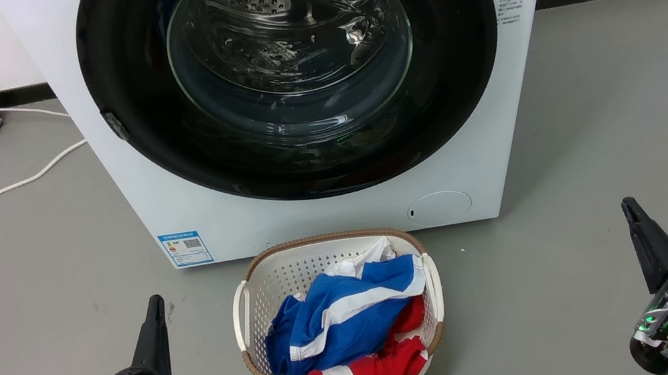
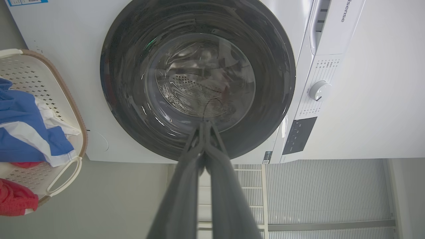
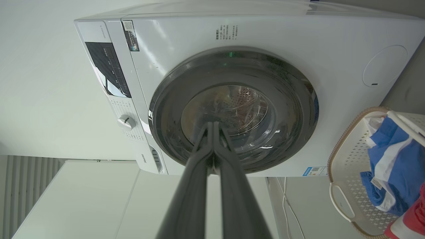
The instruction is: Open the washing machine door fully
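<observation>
While the door (image 1: 292, 65) lies shut, flush against the front of the washer (image 1: 490, 148), both hands are held low over the grey floor (image 1: 603, 135), well apart from the machine. The left hand (image 1: 155, 307) is seen at the lower left of the head view, its two dark fingers pressed together and pointed up towards the washer, with nothing gripped between them. The right hand (image 1: 631, 211) is seen at the lower right, likewise closed on nothing. In each wrist view the closed fingers are aimed at the door's glass bowl, through which the perforated steel drum can be made out. A pale basket (image 1: 245, 311) with a brown rim is set on the floor just in front of the washer, between the two hands. It is filled with a blue-and-white garment (image 1: 342, 315) and a red one (image 1: 382, 373), the red one hanging over the near rim. A white cable (image 1: 2, 192) is trailed across the floor at the left of the head view. A blue label (image 1: 185, 248) and a round flap (image 1: 439, 207) are found low on the washer's front.
</observation>
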### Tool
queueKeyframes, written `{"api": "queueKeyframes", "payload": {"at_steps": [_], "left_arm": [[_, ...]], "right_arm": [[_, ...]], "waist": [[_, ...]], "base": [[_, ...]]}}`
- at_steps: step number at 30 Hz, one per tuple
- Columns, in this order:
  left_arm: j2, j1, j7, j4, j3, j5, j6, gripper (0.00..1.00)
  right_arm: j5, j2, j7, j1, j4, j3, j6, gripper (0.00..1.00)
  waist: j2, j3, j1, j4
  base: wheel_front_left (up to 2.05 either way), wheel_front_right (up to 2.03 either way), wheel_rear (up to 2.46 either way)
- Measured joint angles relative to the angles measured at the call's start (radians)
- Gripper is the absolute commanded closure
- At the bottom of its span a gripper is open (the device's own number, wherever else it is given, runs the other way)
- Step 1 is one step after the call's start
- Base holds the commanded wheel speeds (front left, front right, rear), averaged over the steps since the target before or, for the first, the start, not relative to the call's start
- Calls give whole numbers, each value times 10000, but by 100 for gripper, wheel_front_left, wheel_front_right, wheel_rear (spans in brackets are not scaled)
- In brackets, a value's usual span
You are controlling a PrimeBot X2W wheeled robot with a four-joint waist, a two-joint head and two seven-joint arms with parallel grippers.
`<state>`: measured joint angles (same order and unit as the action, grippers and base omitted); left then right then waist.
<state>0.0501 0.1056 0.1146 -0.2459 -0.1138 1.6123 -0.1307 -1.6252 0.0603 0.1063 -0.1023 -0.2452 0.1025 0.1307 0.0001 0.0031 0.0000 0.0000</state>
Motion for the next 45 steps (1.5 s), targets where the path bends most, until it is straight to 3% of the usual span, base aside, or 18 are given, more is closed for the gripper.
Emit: {"api": "queueKeyframes", "payload": {"at_steps": [21,22,31,45], "left_arm": [[0,1,0,0,0,8,-2,100],[-2,-15,-2,-27,6,8,0,0],[-58,-440,-255,-217,50,-230,2,0],[-56,-471,-899,842,148,-2957,545,0]], "right_arm": [[44,-17,13,-3,-2,27,0,100],[42,-19,12,14,-27,23,0,0],[295,-75,-240,451,-336,36,-15,0],[3248,-81,-882,667,662,180,-15,0]], "waist": [[0,0,0,0],[0,0,0,0],[0,2,0,-1],[0,38,0,7]], "base": [[0,0,0],[0,0,0],[0,0,0],[0,0,0]]}}
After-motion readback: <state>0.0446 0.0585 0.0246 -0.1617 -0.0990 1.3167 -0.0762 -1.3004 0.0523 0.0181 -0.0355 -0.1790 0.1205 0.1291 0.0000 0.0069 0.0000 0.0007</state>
